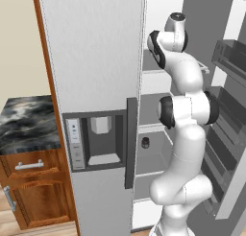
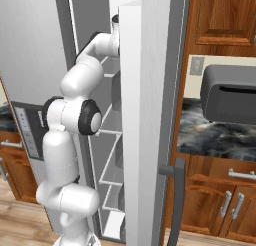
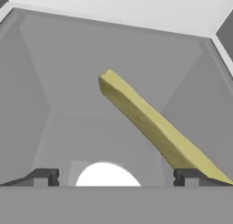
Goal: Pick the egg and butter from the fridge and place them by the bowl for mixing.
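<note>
White egg sits at six o'clock on the fridge shelf, between the gripper tips, which stand wide apart and empty; butter slants toward four o'clock. Judging by this, the egg pick is underway: descend, then close.

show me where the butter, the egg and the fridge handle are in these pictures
butter [image 3: 150, 123]: hand view, middle of the yellow stick's long face.
egg [image 3: 107, 175]: hand view, top of the white dome between the fingertips.
fridge handle [image 2: 176, 200]: right base view, its dark vertical bar.
</note>
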You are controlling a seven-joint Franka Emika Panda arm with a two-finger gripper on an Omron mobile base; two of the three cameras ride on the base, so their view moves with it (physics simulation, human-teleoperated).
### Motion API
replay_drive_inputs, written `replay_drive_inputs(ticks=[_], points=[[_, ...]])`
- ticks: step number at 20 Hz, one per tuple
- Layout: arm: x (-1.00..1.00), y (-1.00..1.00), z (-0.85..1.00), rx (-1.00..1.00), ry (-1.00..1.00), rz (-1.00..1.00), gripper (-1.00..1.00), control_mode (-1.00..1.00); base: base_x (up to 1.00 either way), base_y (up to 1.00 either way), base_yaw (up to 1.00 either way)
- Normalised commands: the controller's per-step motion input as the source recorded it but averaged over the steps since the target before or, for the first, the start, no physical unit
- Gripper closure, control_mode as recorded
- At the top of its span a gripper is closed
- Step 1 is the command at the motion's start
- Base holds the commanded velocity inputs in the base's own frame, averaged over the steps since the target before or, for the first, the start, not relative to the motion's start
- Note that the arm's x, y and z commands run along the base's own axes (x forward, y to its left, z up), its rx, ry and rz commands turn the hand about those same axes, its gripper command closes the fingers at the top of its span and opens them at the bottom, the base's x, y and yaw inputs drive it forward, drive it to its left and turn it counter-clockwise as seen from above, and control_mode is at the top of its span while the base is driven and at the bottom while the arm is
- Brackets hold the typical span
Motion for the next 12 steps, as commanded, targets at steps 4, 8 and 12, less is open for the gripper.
replay_drive_inputs(ticks=[4,8,12], points=[[0.02,0.00,-0.17,0.00,0.05,-0.03,-1.00,-1.00,0.00,0.00,0.00],[-0.01,0.00,-0.07,0.00,0.04,-0.05,-1.00,-1.00,0.00,0.00,0.00],[0.03,0.00,-0.07,0.02,0.03,-0.03,-1.00,-1.00,0.00,0.00,0.00]])
